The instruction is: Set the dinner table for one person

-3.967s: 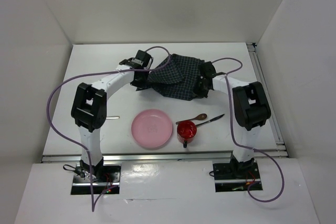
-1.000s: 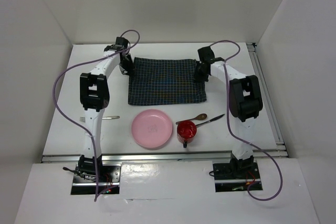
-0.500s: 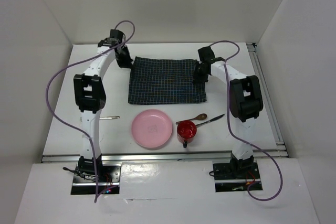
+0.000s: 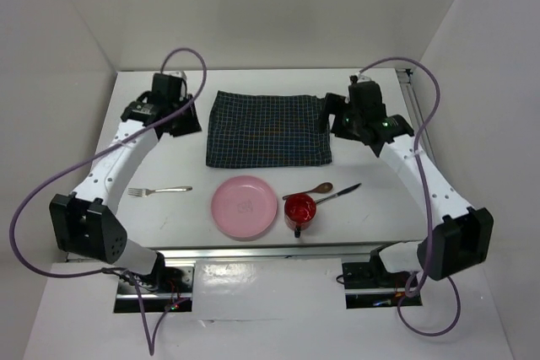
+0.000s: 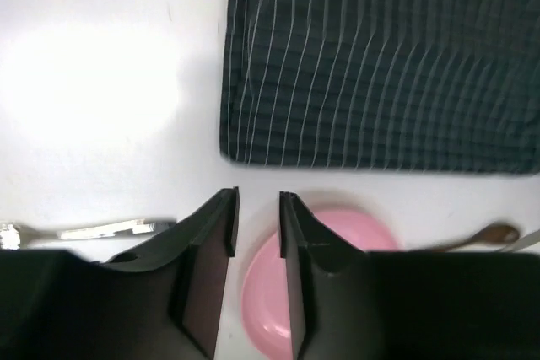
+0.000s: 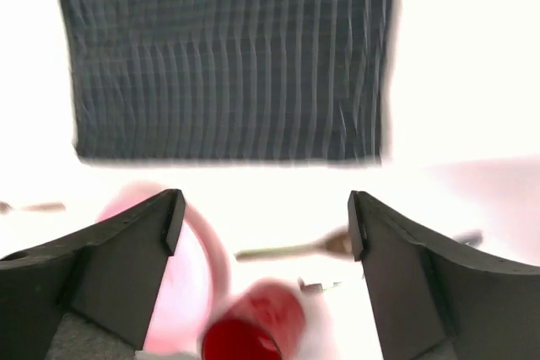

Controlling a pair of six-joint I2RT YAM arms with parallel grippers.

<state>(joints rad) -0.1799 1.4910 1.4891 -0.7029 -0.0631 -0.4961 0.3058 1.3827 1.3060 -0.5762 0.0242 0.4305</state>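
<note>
The dinner table (image 4: 181, 158) fills the whole workspace under both arms. On its far middle part the navy checked placemat (image 4: 268, 130) lies flat.

I see these risks. An arm that reaches low over the placemat can catch it and wrinkle it. The pink plate (image 4: 245, 206) is thin and flat, so I expect the fingers may slip on its rim. The red mug (image 4: 299, 210) stands just beside the plate on its right, and a wide approach to the plate could knock it. The wooden spoon (image 4: 310, 190) and the dark utensil (image 4: 339, 194), maybe a knife, lie close together, so one pinch could take both. The fork (image 4: 160, 190) lies flat at the near left and is hard to lift.

The left gripper (image 5: 257, 200) is almost closed, with a narrow gap and nothing in it. The right gripper (image 6: 263, 200) is spread wide and empty.

I count one table, one placemat, one plate, one mug, one spoon, one dark utensil, one fork and two grippers.
</note>
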